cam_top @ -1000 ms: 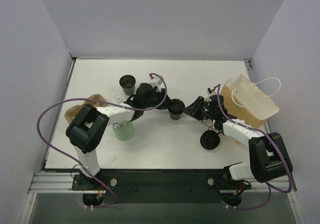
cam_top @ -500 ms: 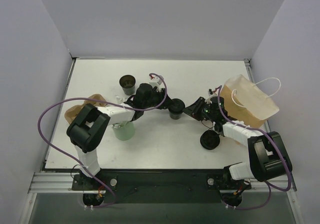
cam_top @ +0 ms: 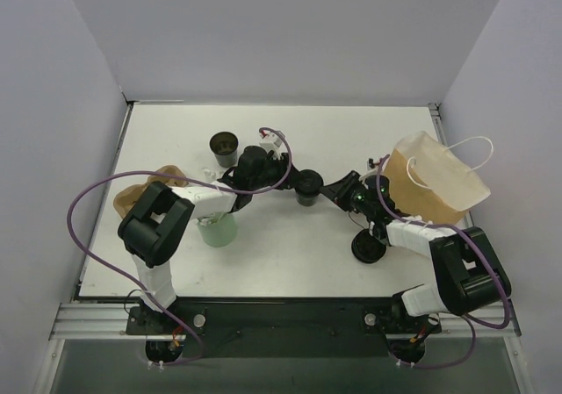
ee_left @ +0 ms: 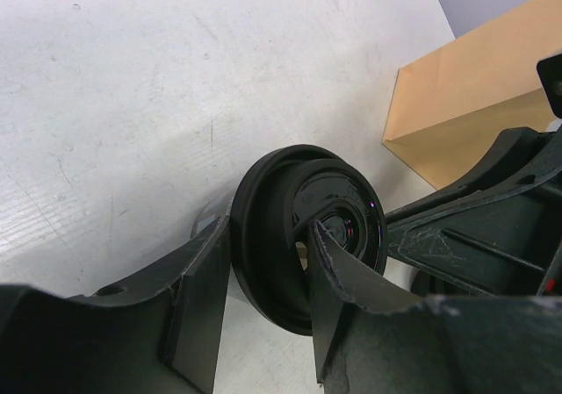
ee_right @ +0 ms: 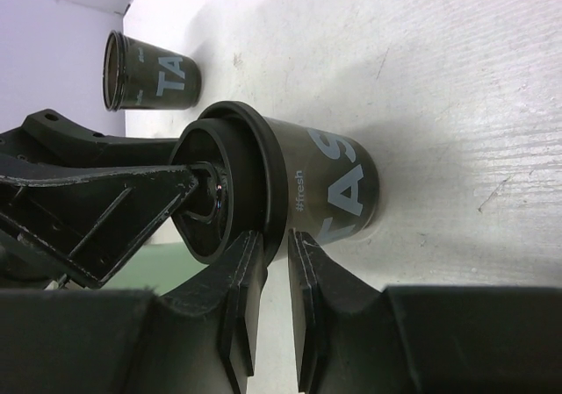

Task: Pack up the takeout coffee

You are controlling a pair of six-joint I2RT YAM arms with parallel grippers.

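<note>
White bench carries: black cup with brown interior, upright, rear left; green cup, upright, front left; flat black lid, front right; brown paper bag with white handles, right side; tan paper pieces, left edge.

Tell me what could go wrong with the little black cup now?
The left hand grips the black cup by its top, and the right hand sits at the same rim; pulling both ways could tip or squash it. The right hand reaches only the rim's edge, so the cup might slip before the paper bag.
</note>
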